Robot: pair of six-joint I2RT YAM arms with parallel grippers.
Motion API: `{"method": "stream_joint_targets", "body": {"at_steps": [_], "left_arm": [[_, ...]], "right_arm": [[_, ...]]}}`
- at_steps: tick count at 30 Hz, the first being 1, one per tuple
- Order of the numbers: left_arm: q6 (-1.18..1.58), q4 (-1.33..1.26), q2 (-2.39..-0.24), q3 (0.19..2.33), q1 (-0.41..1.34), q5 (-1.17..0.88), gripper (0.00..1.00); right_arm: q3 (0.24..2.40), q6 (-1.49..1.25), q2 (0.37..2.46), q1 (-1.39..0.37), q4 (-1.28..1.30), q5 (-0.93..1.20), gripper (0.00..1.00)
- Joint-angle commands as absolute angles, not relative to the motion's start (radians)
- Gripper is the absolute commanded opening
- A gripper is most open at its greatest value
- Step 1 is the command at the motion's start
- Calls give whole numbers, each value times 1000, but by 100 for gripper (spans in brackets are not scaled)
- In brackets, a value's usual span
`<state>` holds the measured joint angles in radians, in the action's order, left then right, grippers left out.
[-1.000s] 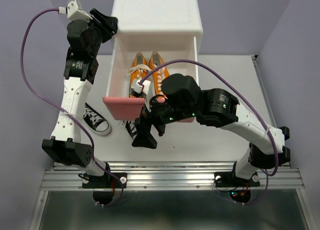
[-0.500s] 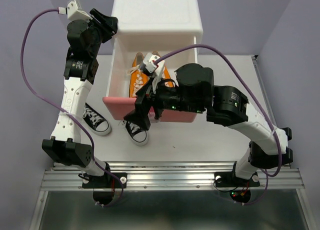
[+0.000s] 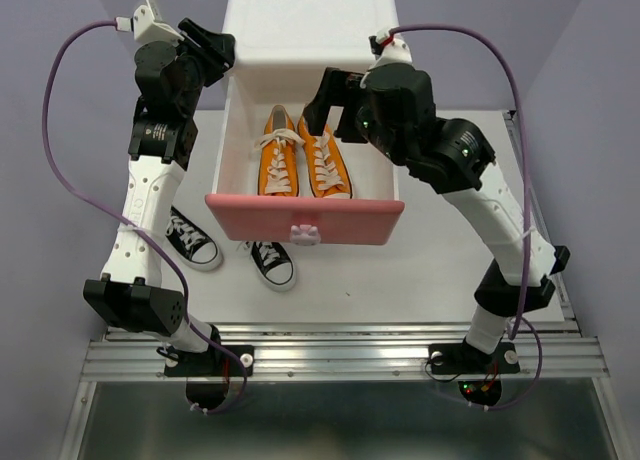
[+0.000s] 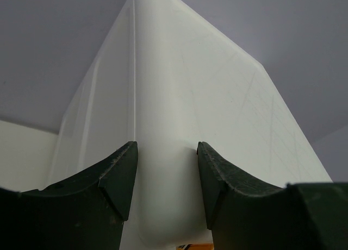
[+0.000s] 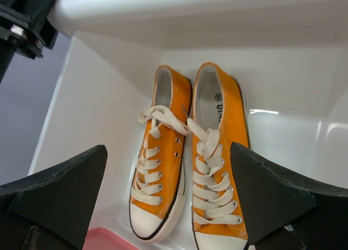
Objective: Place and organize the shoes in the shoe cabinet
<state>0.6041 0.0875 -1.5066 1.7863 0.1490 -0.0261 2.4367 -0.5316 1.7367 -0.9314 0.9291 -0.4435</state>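
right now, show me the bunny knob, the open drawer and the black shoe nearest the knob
bunny knob (image 3: 306, 232), top view, centre
open drawer (image 3: 250, 215), top view, pink front
black shoe nearest the knob (image 3: 270, 261), top view, laces

one pair (image 3: 320, 165) in drawer (image 3: 305, 218), other pair (image 3: 272, 263) before it

Lavender walls (image 3: 600, 40) enclose a white table (image 3: 400, 290).

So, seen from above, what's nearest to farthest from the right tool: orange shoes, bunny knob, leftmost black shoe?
1. Orange shoes, in the open drawer, below the right tool.
2. Bunny knob, on the drawer's front.
3. Leftmost black shoe, on the table beside the left arm.
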Motion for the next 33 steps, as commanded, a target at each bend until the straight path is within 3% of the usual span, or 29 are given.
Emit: {"method": "stream_joint_targets", "body": {"at_steps": [1,11,14,15,19,20,21,24,28,29,30,33], "left_arm": [[552,403,-1568,1707,160,-49,57],[554,393,-1569,1684,164,-44,57],[552,393,-1572,1684,164,-43,57],[551,391,-1574,1684,164,-38,57],[552,393,-1575,1684,164,-35,57],[552,391,-1578,1687,164,-35,57],[554,393,-1578,1687,163,-35,57],[555,391,-1582,1690,164,-34,57],[558,391,-1582,1690,164,-29,57],[558,393,-1582,1690,164,-28,57],[557,393,-1582,1690,164,-23,57],[558,397,-1578,1687,164,-20,57]], "right_arm": [[2522,-644,1815,-934,1101,-431,100],[2540,-545,1920,-934,1216,-518,100],[2542,-506,1934,-934,1207,-522,90],[2542,-505,1943,-934,1204,-525,79],[2551,-505,1963,-934,1209,-549,56],[2548,-509,1965,-934,1209,-552,45],[2545,-514,1968,-934,1209,-551,45],[2543,-534,1971,-934,1209,-532,28],[2539,-603,1976,-934,1206,-505,19],[2537,-617,1977,-934,1204,-499,14],[2534,-627,1977,-934,1200,-489,1],[2545,-667,1991,-934,1197,-488,1]]}}
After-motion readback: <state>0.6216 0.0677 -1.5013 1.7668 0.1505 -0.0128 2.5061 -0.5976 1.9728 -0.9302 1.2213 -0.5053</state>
